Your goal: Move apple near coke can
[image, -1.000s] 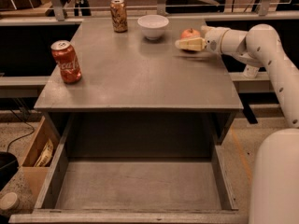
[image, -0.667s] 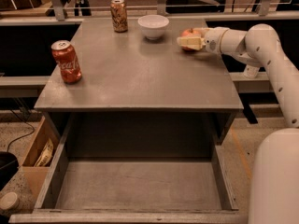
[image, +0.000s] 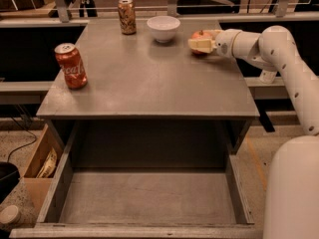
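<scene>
Camera view: gripper [image: 198, 40] is seen at the far right of the table [image: 149, 83], reached in from the right by the white arm [image: 279, 49]. The apple [image: 202, 35] is pinched between the two fingers: one cream finger [image: 202, 45] is pressed across its near side, the other is partly hidden behind it. The apple's red-orange top is exposed above the near finger, and a bit of its underside below it. Whether the apple is lifted or resting on the tabletop cannot be told; a shadow is cast just under it.

The coke can [image: 71, 66] is stood upright near the left edge of the table, well apart from the apple, with most of the tabletop between them. A white bowl [image: 163, 28] is placed at the back, just left of the gripper and not touching it. A patterned can [image: 127, 16] is stood upright left of the bowl.

Below the tabletop a drawer [image: 149, 198] is pulled fully open. A cardboard box [image: 37, 166] is set on the floor at lower left.
</scene>
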Available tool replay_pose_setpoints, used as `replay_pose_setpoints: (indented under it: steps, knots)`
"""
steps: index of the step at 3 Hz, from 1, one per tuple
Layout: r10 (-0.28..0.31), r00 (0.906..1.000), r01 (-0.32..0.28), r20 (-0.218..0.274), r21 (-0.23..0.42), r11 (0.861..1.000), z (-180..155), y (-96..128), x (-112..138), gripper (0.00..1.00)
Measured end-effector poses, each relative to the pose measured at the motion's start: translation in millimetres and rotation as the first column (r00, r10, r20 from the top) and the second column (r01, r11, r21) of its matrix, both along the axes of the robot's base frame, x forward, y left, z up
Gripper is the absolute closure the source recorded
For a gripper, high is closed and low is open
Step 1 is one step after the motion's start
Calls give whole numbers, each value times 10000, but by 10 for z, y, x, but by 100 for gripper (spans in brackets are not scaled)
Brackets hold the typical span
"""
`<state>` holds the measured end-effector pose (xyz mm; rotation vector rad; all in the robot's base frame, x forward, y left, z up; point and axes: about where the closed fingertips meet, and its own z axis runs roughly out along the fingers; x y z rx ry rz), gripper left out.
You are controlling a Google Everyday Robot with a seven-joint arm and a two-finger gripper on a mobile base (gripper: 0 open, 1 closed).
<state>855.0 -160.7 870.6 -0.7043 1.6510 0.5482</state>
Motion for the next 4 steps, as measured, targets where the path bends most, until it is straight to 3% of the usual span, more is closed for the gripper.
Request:
replay_pose_setpoints:
  steps: [1,2,3,4]
  knots:
    - [43,10000,-43,-17,8,10000,-12,34,6,100]
    - [363,9981,-354,489,-190,9992,260,180,-55,100]
    - [858,9895,-799,1166,-541,9953,640,411,-269,100]
    - [1447,9803,-1378,1342,-592,9887,783,703,-568,100]
